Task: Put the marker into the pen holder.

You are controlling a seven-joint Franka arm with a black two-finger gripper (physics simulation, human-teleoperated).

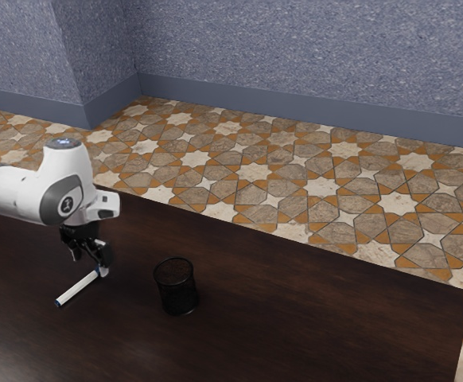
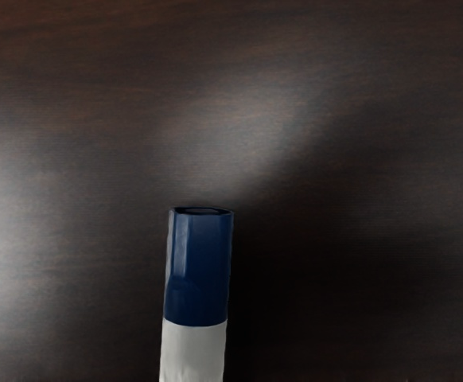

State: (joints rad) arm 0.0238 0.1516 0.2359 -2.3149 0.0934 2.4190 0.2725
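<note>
At the exterior view's left, marker (image 1: 77, 289): one, white-bodied with blue ends, lay aslant on the table, its near end to the left and its far end to the right, just by a fingertip; whether the two touched could not be told.
Marker, wrist view: a blue end and part of the white body showed, with dark wood beyond.
Gripper (image 1: 91, 266): one, black, two-fingered, stood low over the marker's far part, its fingers (image 1: 106, 259) spread apart.
Arm (image 1: 17, 193): white with grey trim, reached in from the left.
Pen holder (image 1: 178, 293): one, black, round, upright on the table, to the right of the marker and apart from it.
Table (image 1: 319, 296): dark brown wood, grained.
Floor (image 1: 321, 188): beyond the table's far edge, patterned in stars of cream, brown and orange.
Walls (image 1: 295, 48): speckled blue-grey, at the far side, with a plain skirting (image 1: 295, 103).
</note>
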